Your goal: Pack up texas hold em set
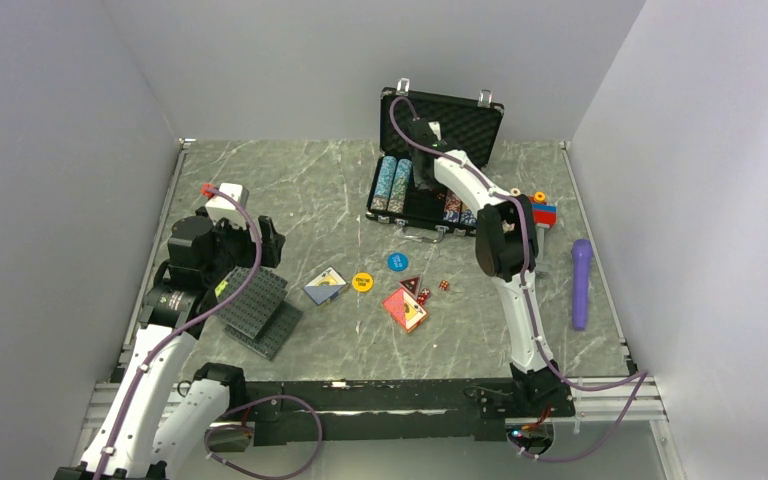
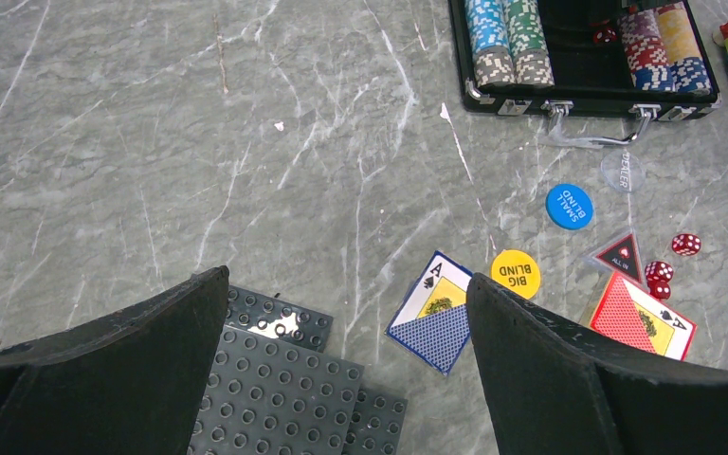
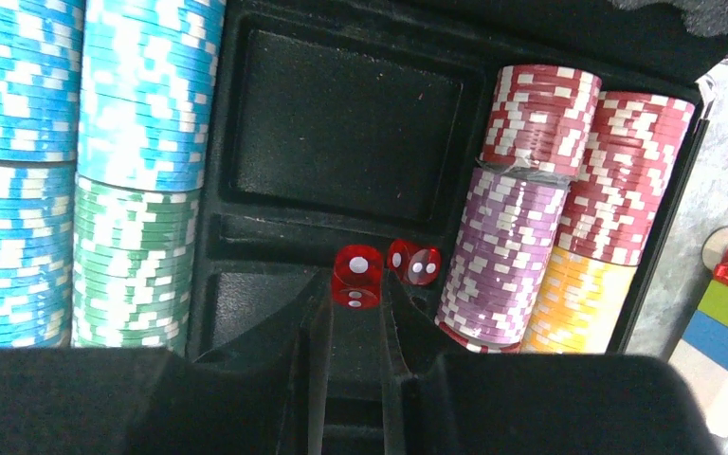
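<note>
case: black briefcase (image 1: 460, 125) open, egg-crate foam lid upright, multicoloured chip rows (image 3: 133, 142) inside, far side of desk (image 1: 290, 190) | loose in front: card decks (image 1: 405, 308), buttons (image 1: 397, 261) | right end effector (image 3: 355, 305): narrow, pinching red die (image 3: 357, 270) inside case | left end effector (image 2: 346, 280): wide apart

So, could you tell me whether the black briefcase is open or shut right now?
Open: the briefcase has its foam-lined lid standing up behind the exposed chip rows.
</note>
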Robot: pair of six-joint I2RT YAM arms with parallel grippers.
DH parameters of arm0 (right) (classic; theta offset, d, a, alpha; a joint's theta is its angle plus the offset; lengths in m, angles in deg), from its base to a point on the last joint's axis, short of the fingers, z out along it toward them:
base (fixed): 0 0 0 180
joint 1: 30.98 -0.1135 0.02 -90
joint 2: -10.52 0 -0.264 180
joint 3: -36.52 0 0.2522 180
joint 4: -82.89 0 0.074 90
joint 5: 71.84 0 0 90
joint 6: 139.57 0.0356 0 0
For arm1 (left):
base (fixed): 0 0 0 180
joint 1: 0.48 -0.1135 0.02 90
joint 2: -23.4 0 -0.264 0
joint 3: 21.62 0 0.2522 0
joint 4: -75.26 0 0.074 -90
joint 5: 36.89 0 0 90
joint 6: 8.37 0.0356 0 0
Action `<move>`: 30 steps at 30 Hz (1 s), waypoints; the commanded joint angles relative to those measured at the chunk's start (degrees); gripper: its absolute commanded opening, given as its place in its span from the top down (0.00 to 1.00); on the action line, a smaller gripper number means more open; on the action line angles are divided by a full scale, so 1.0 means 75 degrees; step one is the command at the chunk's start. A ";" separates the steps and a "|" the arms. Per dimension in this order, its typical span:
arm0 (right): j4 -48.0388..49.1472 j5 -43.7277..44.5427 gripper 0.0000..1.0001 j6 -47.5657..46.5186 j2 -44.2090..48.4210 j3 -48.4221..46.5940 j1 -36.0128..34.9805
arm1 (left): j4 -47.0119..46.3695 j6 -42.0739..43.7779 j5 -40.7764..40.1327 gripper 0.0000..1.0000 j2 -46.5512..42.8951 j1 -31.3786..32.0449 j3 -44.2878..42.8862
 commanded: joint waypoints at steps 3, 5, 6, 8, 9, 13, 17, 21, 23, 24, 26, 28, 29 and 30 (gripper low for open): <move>-0.0351 0.0069 1.00 0.0208 -0.0030 -0.0226 0.0120 | -0.0156 0.0045 0.0110 0.01 -0.0093 0.0032 -0.0088; -0.0309 0.0049 1.00 0.0212 -0.0004 -0.0172 0.0150 | -0.0157 0.0046 0.0117 0.01 -0.0093 0.0032 -0.0090; -0.0286 0.0043 1.00 0.0201 -0.0005 -0.0159 0.0166 | -0.0154 0.0046 0.0123 0.01 -0.0101 0.0032 -0.0090; -0.0286 0.0034 1.00 0.0183 -0.0039 -0.0194 0.0178 | -0.0160 0.0043 0.0128 0.00 -0.0094 0.0032 -0.0090; -0.0310 0.0034 1.00 0.0186 -0.0056 -0.0240 0.0187 | -0.0156 0.0043 0.0129 0.01 -0.0095 0.0032 -0.0090; -0.0349 -0.0027 1.00 0.0200 -0.0107 -0.0291 0.0225 | -0.0155 0.0046 0.0129 0.01 -0.0098 0.0032 -0.0089; -0.0374 -0.0082 1.00 0.0217 -0.0147 -0.0287 0.0239 | -0.0155 0.0043 0.0123 0.01 -0.0094 0.0032 -0.0090; -0.0347 -0.0154 1.00 0.0254 -0.0161 -0.0200 0.0245 | -0.0154 0.0043 0.0129 0.00 -0.0107 0.0032 -0.0084; -0.0320 -0.0207 1.00 0.0278 -0.0168 -0.0168 0.0266 | -0.0153 0.0046 0.0113 0.01 -0.0108 0.0032 -0.0090; -0.0312 -0.0228 1.00 0.0296 -0.0173 -0.0155 0.0276 | -0.0150 0.0046 0.0117 0.01 -0.0104 0.0032 -0.0088; -0.0297 -0.0283 1.00 0.0347 -0.0185 -0.0132 0.0301 | -0.0150 0.0046 0.0115 0.01 -0.0106 0.0032 -0.0090; -0.0293 -0.0358 1.00 0.0390 -0.0193 -0.0120 0.0329 | -0.0151 0.0046 0.0103 0.01 -0.0112 0.0032 -0.0081; -0.0296 -0.0384 1.00 0.0414 -0.0194 -0.0118 0.0350 | -0.0157 0.0048 0.0105 0.01 -0.0106 0.0032 -0.0089; -0.0302 -0.0387 1.00 0.0437 -0.0191 -0.0106 0.0358 | -0.0152 0.0046 0.0098 0.01 -0.0097 0.0032 -0.0089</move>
